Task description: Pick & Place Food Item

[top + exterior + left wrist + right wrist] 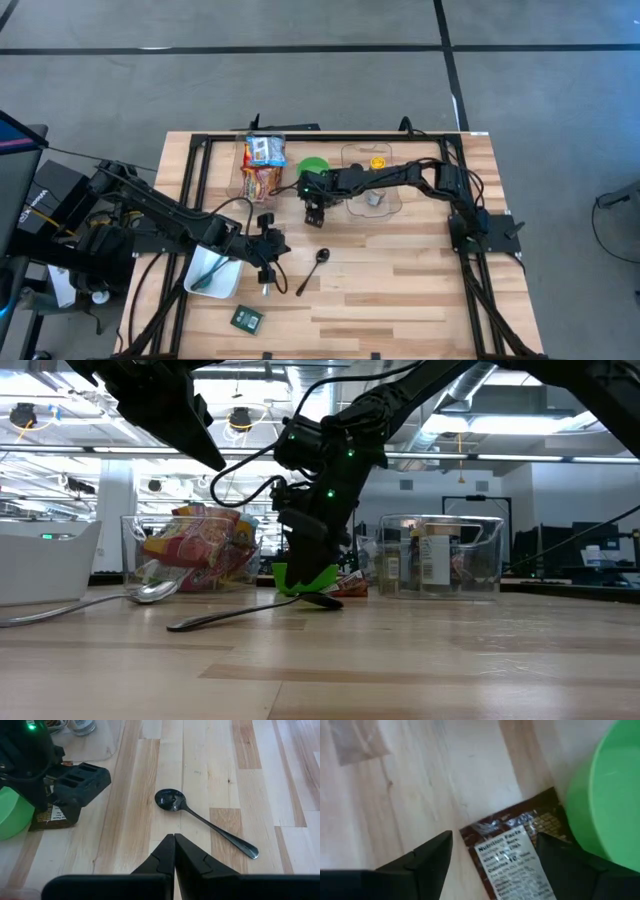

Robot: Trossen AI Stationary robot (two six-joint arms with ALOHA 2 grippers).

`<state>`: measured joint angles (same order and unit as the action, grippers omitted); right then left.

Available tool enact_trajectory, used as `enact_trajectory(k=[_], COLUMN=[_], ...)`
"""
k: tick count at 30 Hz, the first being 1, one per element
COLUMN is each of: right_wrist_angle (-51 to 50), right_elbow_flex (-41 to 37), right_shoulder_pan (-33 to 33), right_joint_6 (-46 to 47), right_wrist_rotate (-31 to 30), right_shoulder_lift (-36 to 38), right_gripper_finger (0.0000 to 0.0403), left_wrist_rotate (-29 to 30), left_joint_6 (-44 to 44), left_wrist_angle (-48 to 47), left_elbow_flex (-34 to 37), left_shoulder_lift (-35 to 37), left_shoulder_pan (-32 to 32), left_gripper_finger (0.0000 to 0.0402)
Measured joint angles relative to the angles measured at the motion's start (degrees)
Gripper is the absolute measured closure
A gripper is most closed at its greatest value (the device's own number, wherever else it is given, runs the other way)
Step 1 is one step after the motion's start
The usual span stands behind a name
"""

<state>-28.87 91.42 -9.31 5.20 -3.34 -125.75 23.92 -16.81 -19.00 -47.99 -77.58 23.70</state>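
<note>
A brown food packet [512, 855], its nutrition label up, lies flat on the wooden table beside a green bowl [612, 795]. My right gripper [495, 851] is open just above it, one finger on each side, and the packet lies free. In the high view this gripper [316, 212] stands below the bowl [313, 166] and hides the packet. My left gripper [174, 840] is shut and empty, hovering over the table near a dark spoon [200, 817], toward the table's near side [266, 283].
A clear bin of colourful snack bags [262, 165] stands left of the bowl. Another clear bin [372, 180] with small jars stands to its right. A white tray [212, 272] and a small green packet [246, 319] lie near the front left.
</note>
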Motion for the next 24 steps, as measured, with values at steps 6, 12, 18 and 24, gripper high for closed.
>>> enact_trajectory(k=[6,12,18,24], right_wrist_angle=[1.21,1.26,1.45,0.8], right_elbow_flex=[0.06,0.26,0.28,0.21], right_shoulder_pan=[-0.29,-0.51,-0.86,-0.88], right_joint_6=[1.95,3.21,3.18,3.18], right_wrist_rotate=[2.79,3.23,3.25,3.01], right_shoulder_lift=[-0.38,-2.29,-2.48,-2.52], right_gripper_finger=[0.0121,0.0121,0.0121,0.0121], left_wrist_rotate=[0.0,0.02,0.01,0.0], left_joint_6=[0.01,0.01,0.02,0.02], left_wrist_angle=[0.0,0.0,0.06,0.07], left_elbow_flex=[0.0,0.0,0.0,0.0], left_shoulder_lift=[0.0,0.0,0.01,0.02], left_shoulder_pan=[0.0,0.0,0.0,0.0], left_gripper_finger=[0.0402,0.0402,0.0402,0.0402])
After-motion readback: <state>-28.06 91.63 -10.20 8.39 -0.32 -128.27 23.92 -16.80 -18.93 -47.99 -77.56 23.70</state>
